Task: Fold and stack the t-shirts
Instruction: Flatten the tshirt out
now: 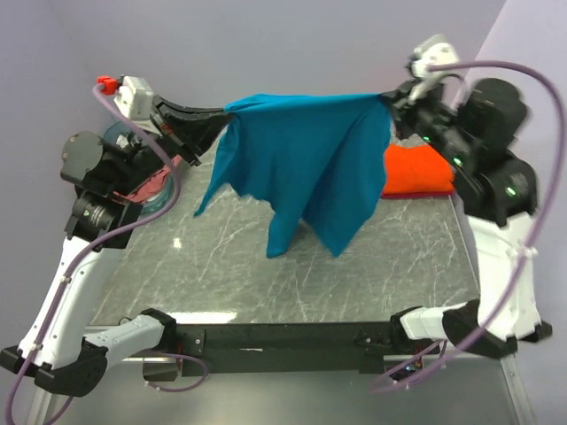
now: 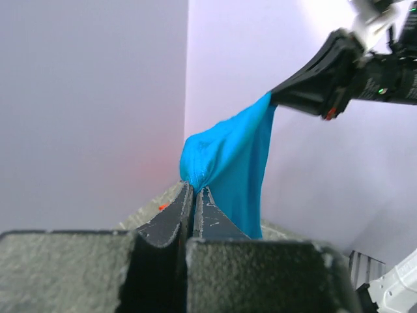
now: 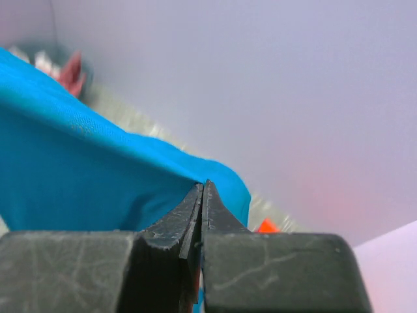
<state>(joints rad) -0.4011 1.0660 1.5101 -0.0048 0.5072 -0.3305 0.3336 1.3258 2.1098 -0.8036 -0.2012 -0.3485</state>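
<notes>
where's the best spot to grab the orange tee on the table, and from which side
Its near edge, pinched from above and the front, looks best. The orange tee lies flat and folded on the table, so only an edge offers a lip; the hanging teal tee hides its left end and the right arm crowds its right.

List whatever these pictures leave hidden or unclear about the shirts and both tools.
- Pink t-shirt: in the top view, mostly hidden by the left arm; only a blur in the right wrist view.
- Orange t-shirt: in the top view, its left part lies behind the hanging teal t-shirt, so its fold cannot be judged.
- Teal t-shirt: no view shows which edge the left tool and right tool pinch, and no neck tag shows.
</notes>
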